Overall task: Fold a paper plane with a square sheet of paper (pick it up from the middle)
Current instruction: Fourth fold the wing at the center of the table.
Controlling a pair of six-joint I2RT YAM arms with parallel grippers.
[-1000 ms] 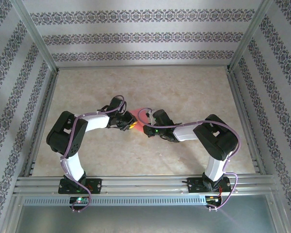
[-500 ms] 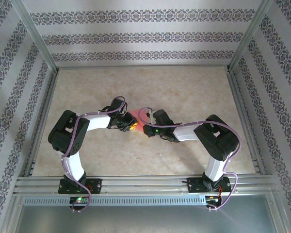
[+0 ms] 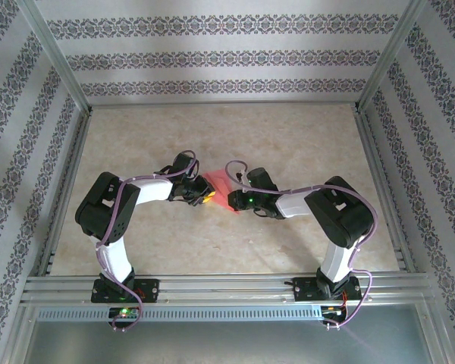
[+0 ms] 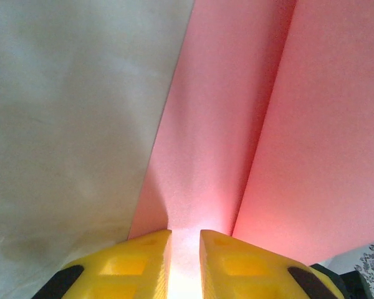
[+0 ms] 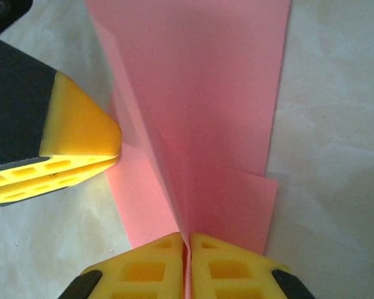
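Observation:
The square sheet of paper (image 3: 218, 184) is pink-red, part folded, and lies on the table between my two grippers. In the right wrist view the paper (image 5: 212, 93) rises in a centre crease, and my right gripper (image 5: 188, 235) is shut on the near end of that crease. Seen from above, the right gripper (image 3: 232, 200) sits at the sheet's right side. My left gripper (image 4: 186, 232) stands a narrow gap apart, its yellow tips on the paper (image 4: 237, 124), which shows lit in the gap. Its fingers (image 5: 87, 134) touch the sheet's left flap.
The table (image 3: 288, 136) is pale and marbled. Patterned walls and metal rails (image 3: 212, 284) frame it on all sides. Both arms bend inward and meet at the middle of the table.
My right gripper has closed on the paper's crease and its wrist has shifted slightly right. More of the pink sheet shows between the grippers. The left arm has held still.

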